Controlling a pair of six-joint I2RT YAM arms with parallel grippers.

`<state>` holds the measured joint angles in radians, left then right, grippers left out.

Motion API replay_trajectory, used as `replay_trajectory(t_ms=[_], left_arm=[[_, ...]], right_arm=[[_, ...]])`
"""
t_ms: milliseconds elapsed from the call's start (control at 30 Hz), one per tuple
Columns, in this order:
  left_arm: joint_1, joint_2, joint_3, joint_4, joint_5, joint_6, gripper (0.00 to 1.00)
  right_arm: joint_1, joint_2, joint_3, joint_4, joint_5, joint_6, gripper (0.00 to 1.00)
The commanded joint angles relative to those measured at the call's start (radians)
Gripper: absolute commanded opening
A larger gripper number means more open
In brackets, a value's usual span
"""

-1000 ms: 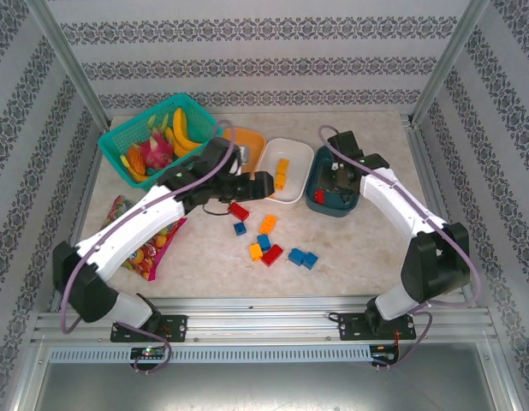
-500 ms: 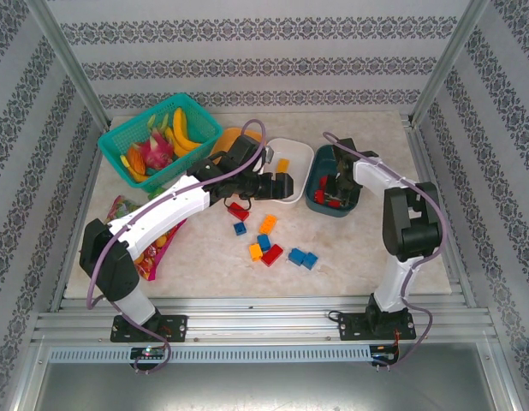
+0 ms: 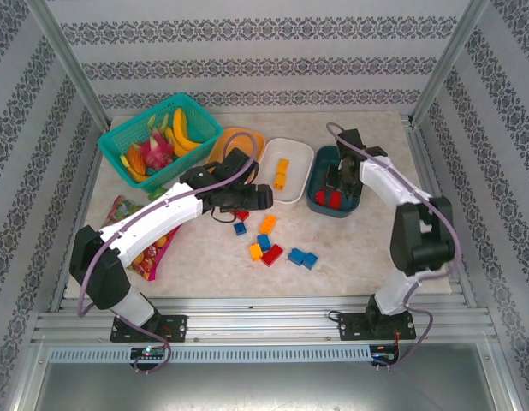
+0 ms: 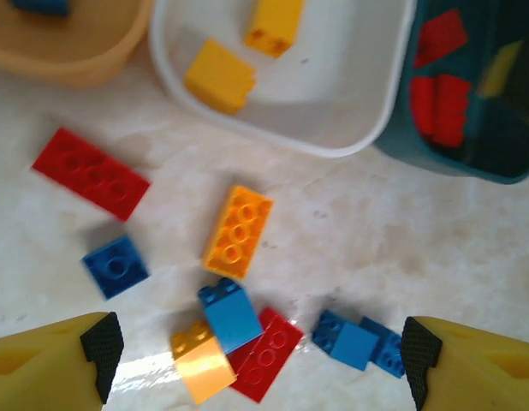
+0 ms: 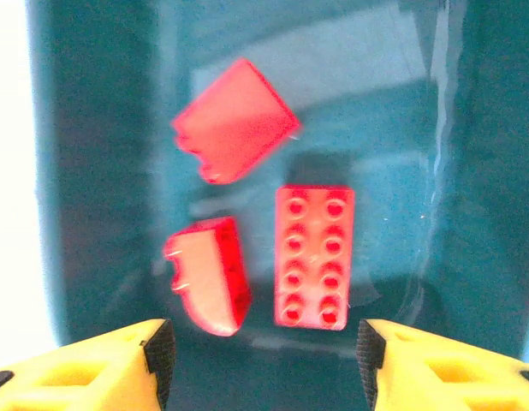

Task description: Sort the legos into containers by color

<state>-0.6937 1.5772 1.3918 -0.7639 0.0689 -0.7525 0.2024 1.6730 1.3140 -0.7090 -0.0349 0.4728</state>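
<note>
My left gripper (image 3: pixel 260 197) hangs open and empty above the loose legos on the table. Under it lie a red brick (image 4: pixel 92 174), a small blue one (image 4: pixel 116 266), an orange one (image 4: pixel 238 231), a cluster of blue (image 4: pixel 232 312), yellow (image 4: pixel 202 361) and red (image 4: pixel 266 353), and a blue pair (image 4: pixel 359 342). The white bowl (image 3: pixel 297 190) holds two yellow bricks (image 4: pixel 218 77). The orange bowl (image 3: pixel 239 139) holds a blue brick (image 4: pixel 42 7). My right gripper (image 5: pixel 264 360) is open inside the teal bowl (image 3: pixel 321 205), above three red bricks (image 5: pixel 314 255).
A teal mesh basket (image 3: pixel 116 137) of toy fruit stands at the back left. A colourful snack bag (image 3: pixel 127 214) lies under the left arm. Metal frame posts and patterned walls close in the table's sides and back.
My left gripper has come down lower above the loose bricks. The right gripper stays over the teal bowl, its wrist shifted slightly.
</note>
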Motion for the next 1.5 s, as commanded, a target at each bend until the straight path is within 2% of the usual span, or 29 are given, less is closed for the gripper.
replay_trajectory(t_ms=[0, 100, 167, 233, 400, 533, 800, 1100, 1167, 1300, 1467], left_arm=[[0.004, 0.001, -0.049, -0.081, -0.046, -0.096, 0.86], [0.024, 0.037, -0.088, -0.071, -0.032, -0.155, 0.85], [0.036, 0.065, -0.104, -0.053, -0.012, -0.173, 0.83], [0.042, 0.098, -0.106, -0.039, -0.003, -0.183, 0.82], [0.052, 0.166, -0.107, -0.019, 0.005, -0.19, 0.78], [0.065, 0.231, -0.103, -0.014, 0.008, -0.183, 0.77], [0.077, 0.325, -0.078, 0.012, 0.005, -0.153, 0.67], [0.079, 0.358, -0.071, 0.021, -0.028, -0.122, 0.47], [0.078, 0.354, -0.073, 0.019, -0.039, -0.117, 0.45], [0.078, 0.322, -0.082, 0.016, -0.065, -0.104, 0.36], [0.079, 0.23, -0.041, -0.082, -0.119, -0.086, 0.35]], right_arm=[[0.082, -0.23, -0.063, 0.091, -0.028, -0.043, 0.61], [0.156, -0.43, -0.239, 0.297, -0.216, -0.049, 0.64], [0.196, -0.547, -0.372, 0.439, -0.308, -0.009, 0.7], [0.235, -0.641, -0.48, 0.508, -0.362, 0.041, 0.72], [0.308, -0.797, -0.626, 0.473, -0.37, 0.102, 0.72], [0.321, -0.883, -0.67, 0.426, -0.348, 0.13, 0.72], [0.322, -0.893, -0.661, 0.383, -0.333, 0.129, 0.72], [0.323, -0.847, -0.648, 0.395, -0.341, 0.128, 0.72], [0.323, -0.838, -0.647, 0.398, -0.341, 0.128, 0.72], [0.324, -0.822, -0.633, 0.403, -0.344, 0.124, 0.72], [0.324, -0.799, -0.582, 0.389, -0.345, 0.103, 0.72]])
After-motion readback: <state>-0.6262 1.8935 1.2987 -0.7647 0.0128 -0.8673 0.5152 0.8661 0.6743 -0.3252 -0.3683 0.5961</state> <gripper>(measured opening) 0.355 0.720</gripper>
